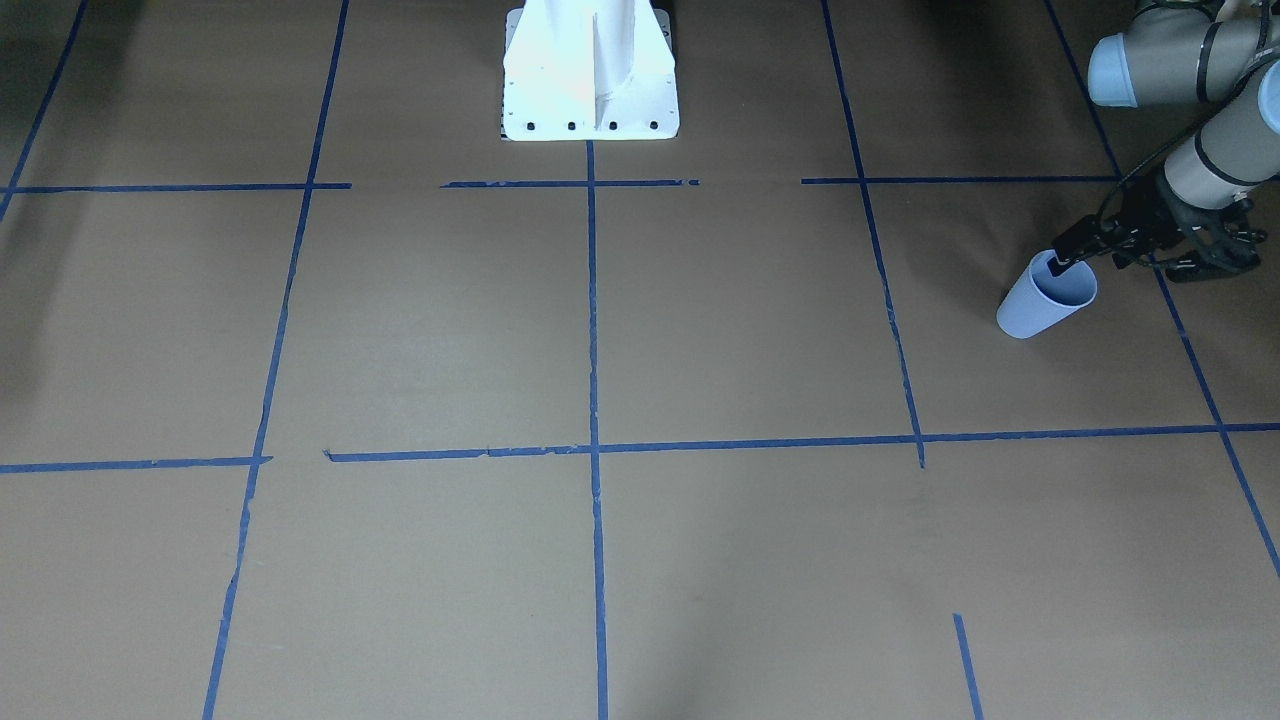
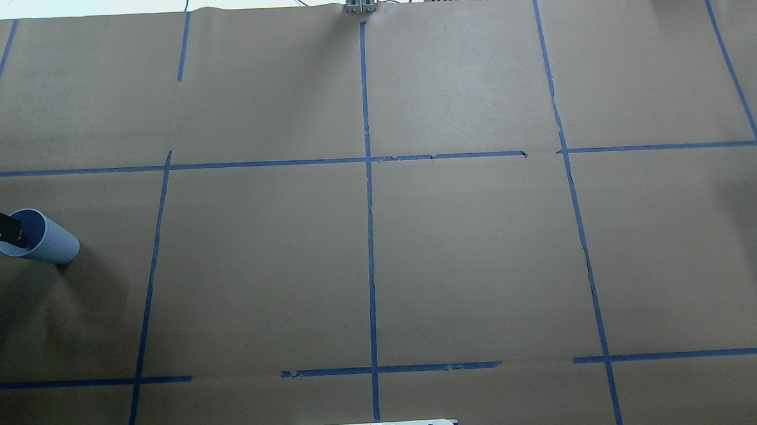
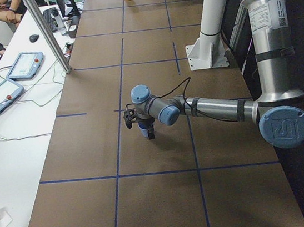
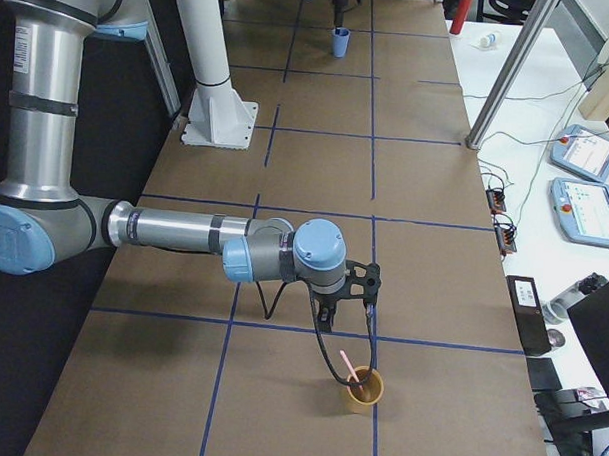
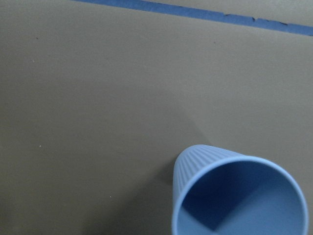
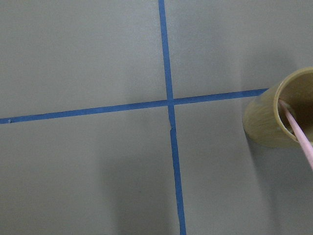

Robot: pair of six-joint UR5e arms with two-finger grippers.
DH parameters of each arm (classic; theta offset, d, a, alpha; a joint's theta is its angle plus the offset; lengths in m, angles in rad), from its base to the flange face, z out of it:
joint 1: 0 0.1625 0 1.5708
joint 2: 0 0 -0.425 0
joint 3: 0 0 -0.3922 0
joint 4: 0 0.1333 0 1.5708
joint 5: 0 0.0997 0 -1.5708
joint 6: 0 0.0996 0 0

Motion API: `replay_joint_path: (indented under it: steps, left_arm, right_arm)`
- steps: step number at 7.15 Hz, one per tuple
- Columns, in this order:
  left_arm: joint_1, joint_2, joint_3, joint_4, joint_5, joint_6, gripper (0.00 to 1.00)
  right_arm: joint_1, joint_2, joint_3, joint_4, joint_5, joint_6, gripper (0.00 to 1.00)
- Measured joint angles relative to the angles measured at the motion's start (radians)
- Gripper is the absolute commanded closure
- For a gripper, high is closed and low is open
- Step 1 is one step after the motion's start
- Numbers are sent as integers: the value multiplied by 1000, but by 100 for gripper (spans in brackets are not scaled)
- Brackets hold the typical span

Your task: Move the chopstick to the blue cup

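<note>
Chopstick [image 4: 350, 368] is leaning in a tan cup [image 4: 363, 390] at the table's right end, not yet lifted. Right gripper [image 4: 347, 308] is hovering just above it; its jaws are apart. Blue cup [image 1: 1045, 300] is sitting at the far left end, well apart, holding no chopstick. Left gripper [image 1: 1068, 258] is dipping 1 finger inside the rim; it is open, not clamped. Judging 0 steps done: grasp, carry and drop are all outstanding.
</note>
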Motion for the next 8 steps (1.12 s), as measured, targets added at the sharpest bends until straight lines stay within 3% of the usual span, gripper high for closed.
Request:
replay_joint_path:
  steps: [2, 4, 5, 8]
  left_arm:
    - [4, -3, 16, -19, 5, -1, 62]
    - [7, -5, 18, -22, 5, -1, 93]
    - [7, -11, 18, -22, 5, -3, 99]
    - [-2, -26, -28, 7, -33, -6, 100]
  right_arm:
    - [0, 0, 0, 0, 0, 0, 0]
    - [0, 0, 0, 0, 0, 0, 0]
    - [0, 0, 2, -1, 1, 0, 0]
    - [0, 0, 18, -9, 2, 0, 0]
